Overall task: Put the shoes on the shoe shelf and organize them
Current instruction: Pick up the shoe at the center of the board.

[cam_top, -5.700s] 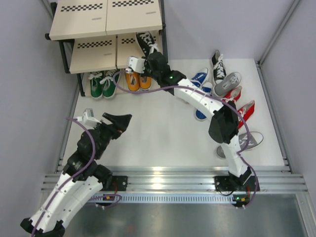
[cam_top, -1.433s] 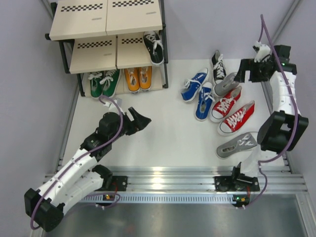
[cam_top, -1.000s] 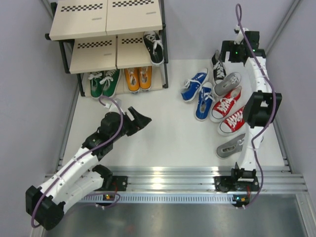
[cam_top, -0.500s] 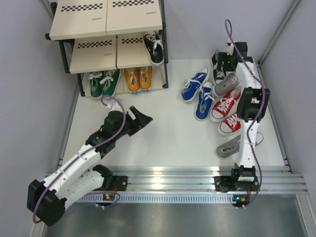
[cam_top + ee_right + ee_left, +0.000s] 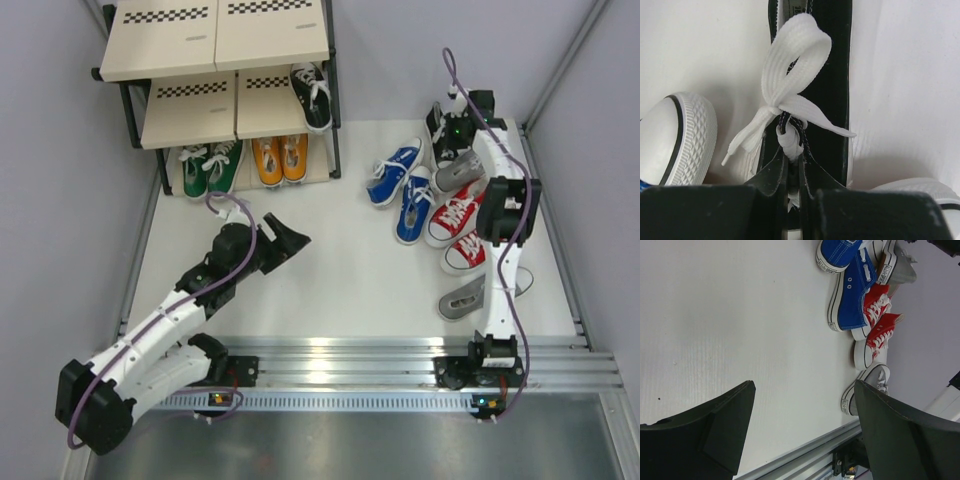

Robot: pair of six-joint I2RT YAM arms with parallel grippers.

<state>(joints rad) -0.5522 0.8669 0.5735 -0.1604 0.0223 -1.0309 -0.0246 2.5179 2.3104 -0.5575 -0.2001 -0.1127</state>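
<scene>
- The step in hand is the pick-up of the loose black shoe (image 5: 836, 75); it lies on the bench (image 5: 330, 290) at the far right corner, just beside the grey shoe (image 5: 462, 168) and well apart from the shoe shelf (image 5: 185, 112).
- The right claw (image 5: 794, 172) is pressed together on the tongue of this shoe, just below the lace bow (image 5: 797, 50); the grip looks narrow, so I judge it could slip.
- The left claw (image 5: 285, 238) hangs wide apart over bare bench with nothing in it; it points toward the blue pair (image 5: 852, 295).
- The next move, as I judge, calls for a lift straight up, clear of the grey shoe and the red pair (image 5: 462, 228); then a carry across to the middle board, to set the shoe beside the shelved black shoe (image 5: 312, 95), toe the same way.
- The green pair (image 5: 210, 170) and the orange pair (image 5: 279, 160) stand on the bottom board; blue, red and grey wait on the bench, so the task is less than half done.
- Against the earlier frames: the right arm was at the shelf with the first black shoe, then swung to the far right; a moment ago its claw stood wide, now it is closed; the left arm has only crept a little forward.
</scene>
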